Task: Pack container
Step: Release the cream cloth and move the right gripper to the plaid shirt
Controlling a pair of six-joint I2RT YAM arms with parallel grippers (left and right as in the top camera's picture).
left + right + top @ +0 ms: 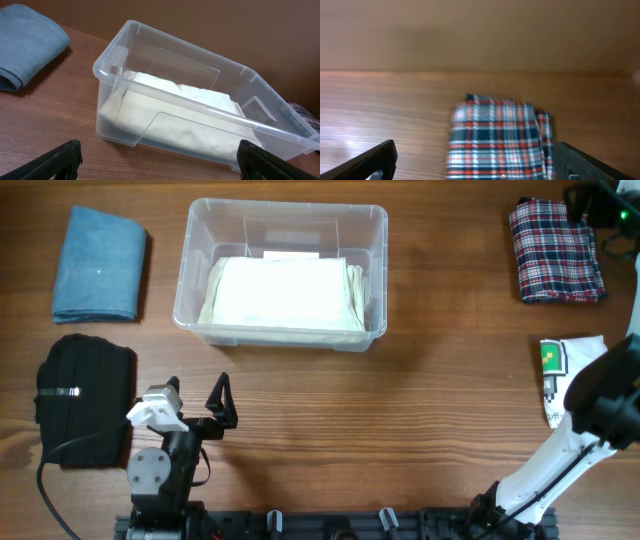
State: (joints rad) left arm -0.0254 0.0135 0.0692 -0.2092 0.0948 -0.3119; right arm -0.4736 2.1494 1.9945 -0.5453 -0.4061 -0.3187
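Observation:
The clear plastic container (190, 270) stands at the back middle of the table with a folded cream cloth (285, 290) lying inside it. In the left wrist view the container (175, 42) and the cream cloth (185, 105) are straight ahead. My left gripper (197, 392) is open and empty, in front of the container's near wall and apart from it (160, 155). My right gripper (580, 208) is at the far right, open and empty, over a folded plaid cloth (555, 250). In the right wrist view the plaid cloth (495, 135) lies between the open fingers (475, 155).
A folded blue cloth (98, 265) lies left of the container and shows in the left wrist view (25, 40). A folded black cloth (85, 395) lies at the front left beside my left arm. A white cloth with a green print (565, 370) lies at the right, partly under the right arm.

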